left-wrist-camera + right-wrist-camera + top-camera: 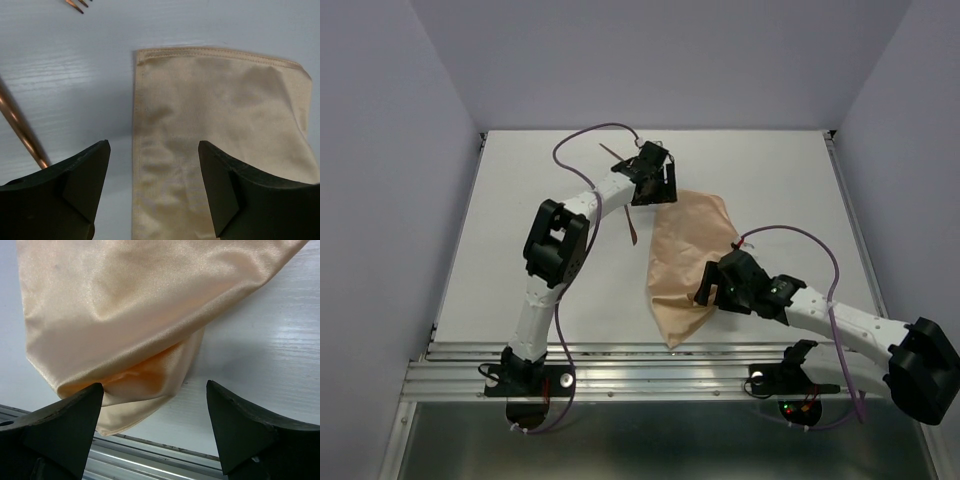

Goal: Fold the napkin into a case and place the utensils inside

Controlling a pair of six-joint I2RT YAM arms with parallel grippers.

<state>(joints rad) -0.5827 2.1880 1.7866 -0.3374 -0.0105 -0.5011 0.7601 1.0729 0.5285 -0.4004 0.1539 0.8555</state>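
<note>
The white flat table [520,260] bears the thin tan, satiny napkin [685,255], loosely doubled. Its long axis runs far to near, and its narrow end lies at the table's near edge. The left gripper [655,182] hovers over the far-left corner, fingers wide and holding nothing — the stitched left edge runs between them. The right gripper [706,290], likewise spread and empty, stands at the near right side, nearer the folded tip. The two thin reddish-brown stick-like utensils [631,228] lie left of the cloth — closest to the left arm.
</note>
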